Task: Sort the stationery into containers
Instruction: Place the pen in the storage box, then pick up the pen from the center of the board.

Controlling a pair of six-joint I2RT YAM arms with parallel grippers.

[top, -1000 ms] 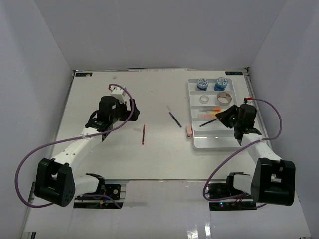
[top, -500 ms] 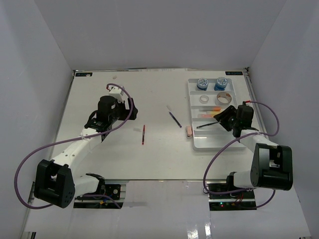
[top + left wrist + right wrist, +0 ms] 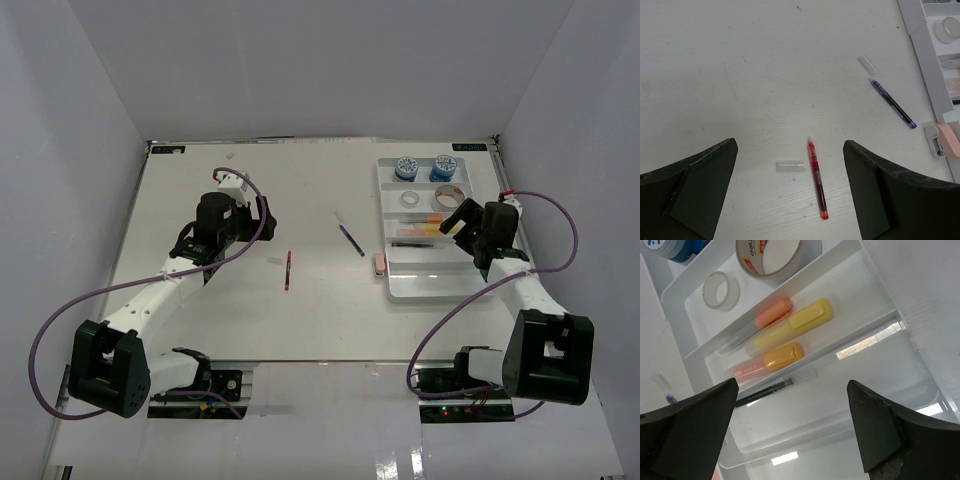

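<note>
The white tray (image 3: pixel 430 287) stands at the right. It holds two blue-white tubs (image 3: pixel 406 167), two tape rolls (image 3: pixel 449 196), orange and yellow marker-like pieces (image 3: pixel 805 320) and a black pen (image 3: pixel 765 391). My right gripper (image 3: pixel 791 388) hovers open over the tray (image 3: pixel 840 410), to the right of that pen and holding nothing. A red pen (image 3: pixel 817 179) lies on the table between the fingers of my open left gripper (image 3: pixel 790 145), which hangs above it. On the table near the tray lie a purple pen (image 3: pixel 892 103) and a pink stapler (image 3: pixel 949 140).
Two clear pen caps lie loose, one (image 3: pixel 791 166) beside the red pen and another (image 3: pixel 868 64) by the purple pen's tip. White walls enclose the table on three sides. The tray's nearest compartment (image 3: pixel 850 450) holds nothing.
My right gripper opened and let go of the black pen, which now lies in a tray compartment; the gripper drew back toward the far right. The left arm stayed still.
</note>
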